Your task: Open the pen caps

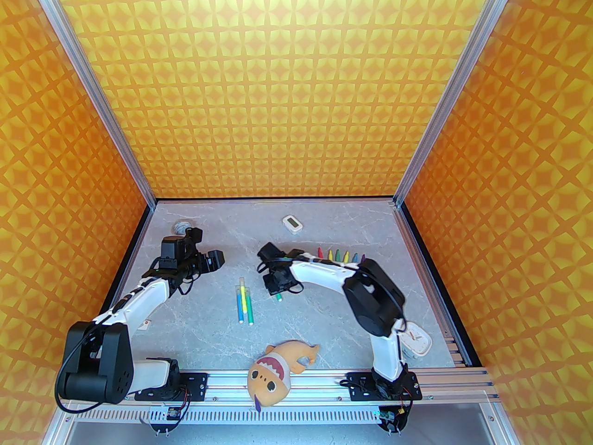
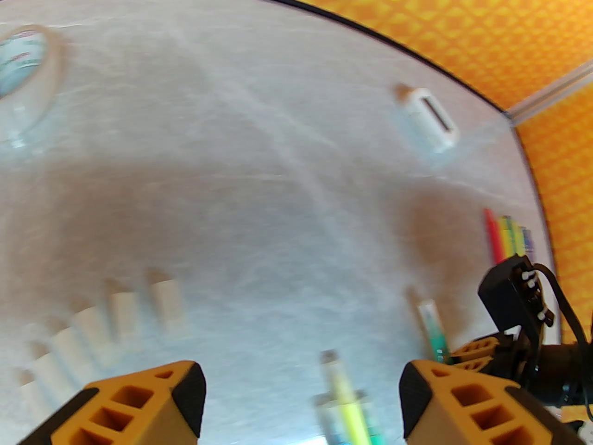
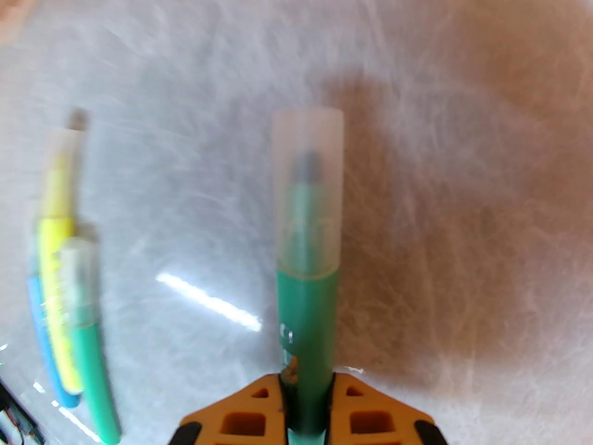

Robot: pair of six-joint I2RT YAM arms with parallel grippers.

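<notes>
Grips green pen (image 3: 305, 322) by the barrel at bottom centre in right gripper (image 3: 308, 410), jaws shut tight on it; cap (image 3: 308, 193) on, beyond the fingertips toward frame centre. Holds left gripper (image 2: 301, 387) wide and empty. Counts three more pens (image 1: 244, 304) mid-frame in top view, six uncapped pens (image 1: 341, 254) in a row to their upper right.

Bright, even light. Wrist views are blurred and bent at the edges. Left of the green pen (image 3: 305, 322) lies a glare streak (image 3: 208, 301), right of it a soft shadow (image 3: 417, 248).

Left end effector (image 2: 303, 392) spread wide, loose pen caps (image 2: 123, 311) lower left, capped pens (image 2: 347, 401) just ahead
</notes>
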